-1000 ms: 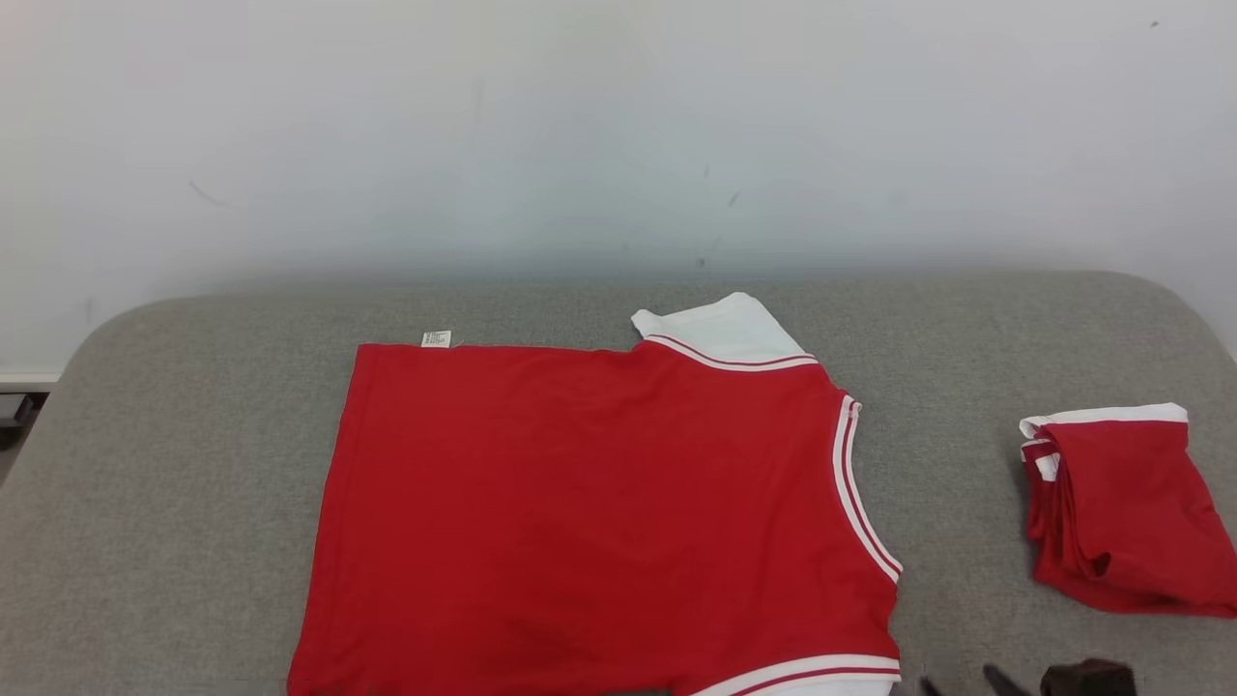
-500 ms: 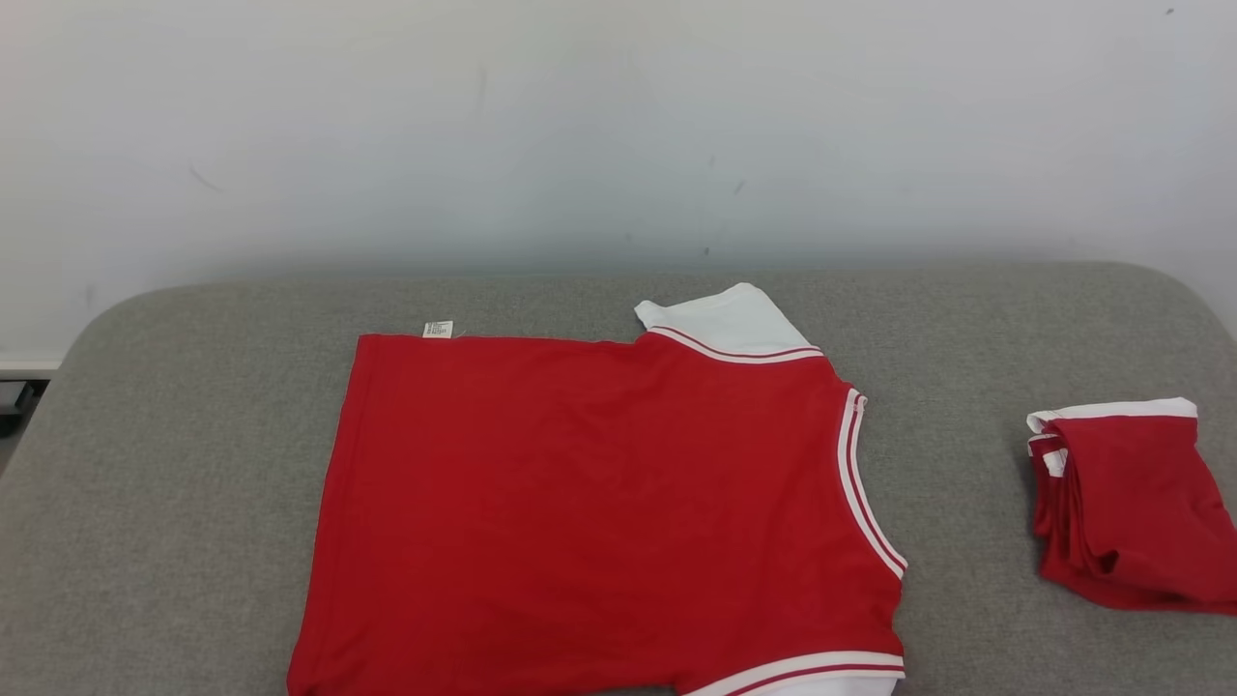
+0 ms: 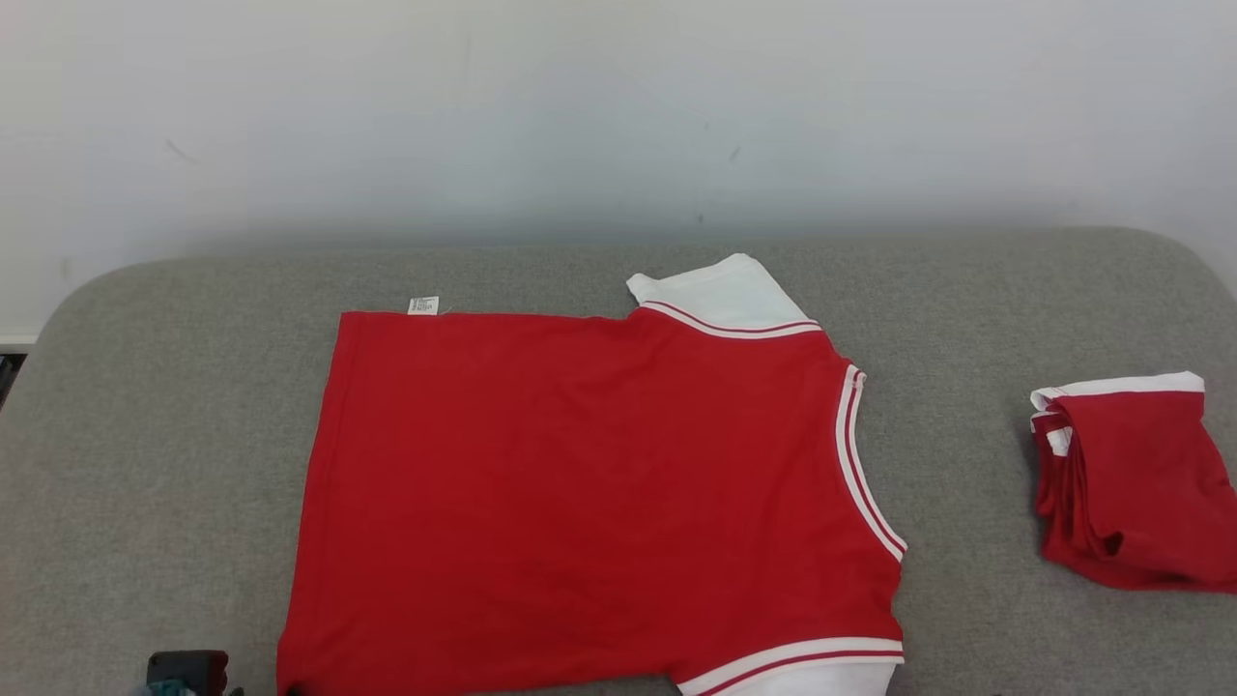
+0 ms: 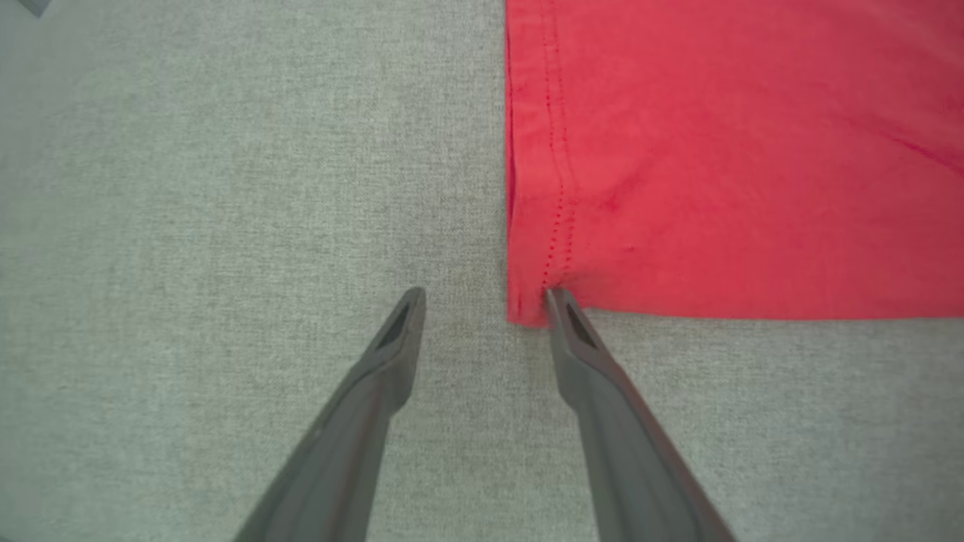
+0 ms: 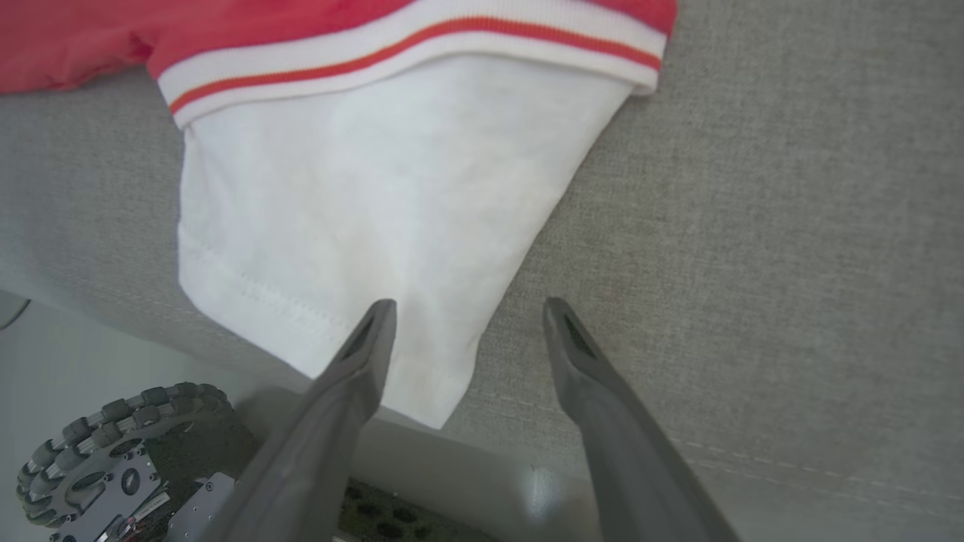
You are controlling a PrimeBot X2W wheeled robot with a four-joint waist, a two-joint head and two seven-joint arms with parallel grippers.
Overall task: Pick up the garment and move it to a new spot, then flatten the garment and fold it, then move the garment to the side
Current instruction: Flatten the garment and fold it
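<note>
Evidently the flattening is largely done: the red knit short-sleeved shirt with white sleeves and striped trim (image 3: pixel 599 483) is spread smooth in the middle of the grey woven padded surface (image 3: pixel 145 435). Folding and the move aside are left. The left gripper (image 4: pixel 486 301) is held with jaws apart at the stitched hem corner (image 4: pixel 527 312), one tip touching it. The right gripper (image 5: pixel 467 312), jaws apart, is poised over the soft white sleeve (image 5: pixel 361 203). A folded red-and-white garment (image 3: pixel 1131 483) is seen well apart on the right.
</note>
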